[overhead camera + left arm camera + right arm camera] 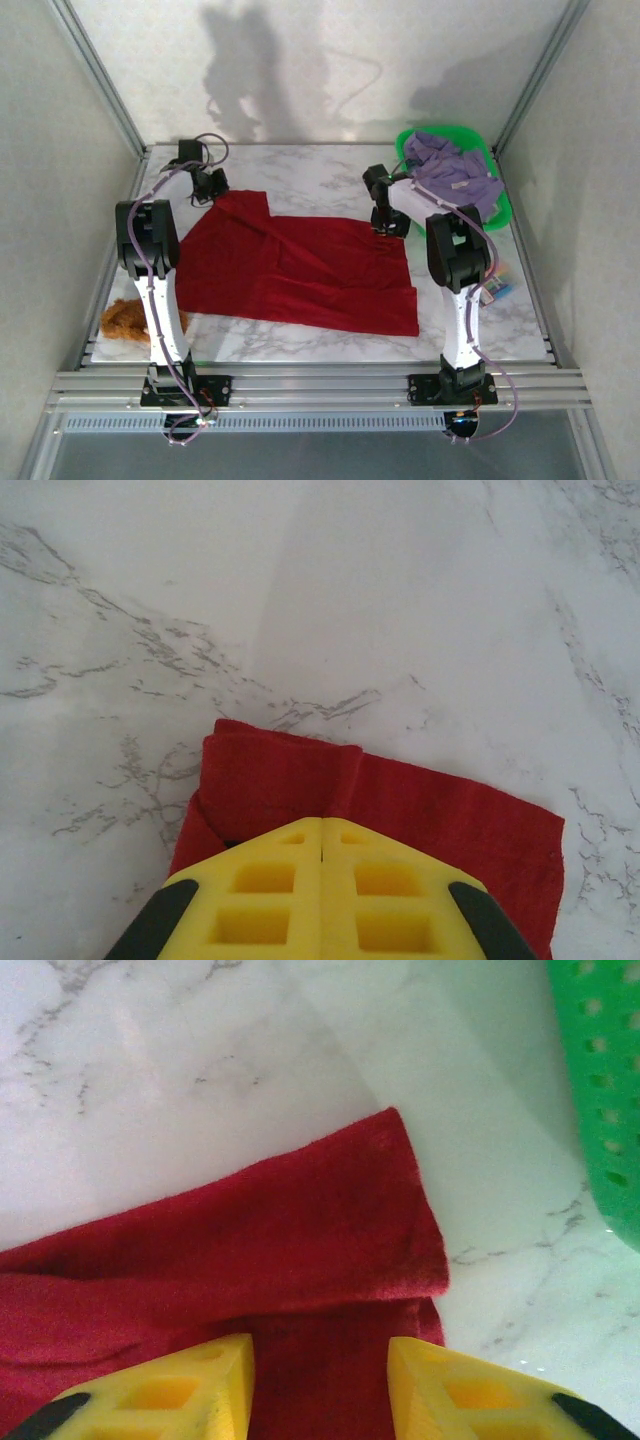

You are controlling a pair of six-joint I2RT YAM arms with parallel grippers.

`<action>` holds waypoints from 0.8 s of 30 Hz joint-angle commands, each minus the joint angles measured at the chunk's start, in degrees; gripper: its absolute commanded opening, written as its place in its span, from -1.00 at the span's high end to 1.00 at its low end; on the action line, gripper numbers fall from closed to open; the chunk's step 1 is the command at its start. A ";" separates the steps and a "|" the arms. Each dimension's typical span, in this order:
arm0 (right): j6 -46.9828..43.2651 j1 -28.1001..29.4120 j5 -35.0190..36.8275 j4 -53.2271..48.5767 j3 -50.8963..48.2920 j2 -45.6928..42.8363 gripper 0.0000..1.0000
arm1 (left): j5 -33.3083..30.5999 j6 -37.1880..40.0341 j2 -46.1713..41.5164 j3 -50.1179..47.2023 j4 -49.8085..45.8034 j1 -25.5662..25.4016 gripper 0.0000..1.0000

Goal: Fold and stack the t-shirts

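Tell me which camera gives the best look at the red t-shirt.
The top external view: the whole red t-shirt lies spread on the table. In the left wrist view, one corner is pinched in the closed left hand; in the right wrist view, another corner lies between the fingers of the open right hand.

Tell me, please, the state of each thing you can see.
red t-shirt, spread out, mostly flat
lavender t-shirt, crumpled in the green basket
green basket, upright, holding the lavender t-shirt
left gripper, shut on the red t-shirt's corner
right gripper, open over the red t-shirt's edge
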 commanded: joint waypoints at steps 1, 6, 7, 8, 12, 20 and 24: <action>0.82 -0.44 0.45 -0.58 -0.68 2.09 0.29 | -0.68 0.76 -2.32 -0.14 -1.42 -0.47 1.00; 0.48 -0.45 1.94 -0.34 -0.51 -0.83 0.69 | -0.78 0.70 -2.74 0.27 -1.50 -0.47 1.00; 0.39 -0.42 2.05 -0.45 -0.33 -1.44 0.76 | -0.91 0.76 -2.76 0.60 -1.47 -0.47 1.00; 0.45 -0.37 2.04 -0.51 -0.24 -1.89 0.83 | -1.10 0.91 -2.76 1.07 -1.74 -0.47 1.00; 1.51 0.02 2.93 -0.34 -1.06 -4.08 0.94 | -1.66 1.02 -3.26 2.77 -2.44 -0.38 1.00; 1.88 0.45 5.61 -0.26 -1.86 -8.94 1.00 | -1.70 1.20 -3.37 8.68 -4.75 -0.21 1.00; 0.63 0.46 6.97 -0.78 -0.91 -10.02 1.00 | -1.64 1.36 -2.98 11.87 -5.92 0.01 1.00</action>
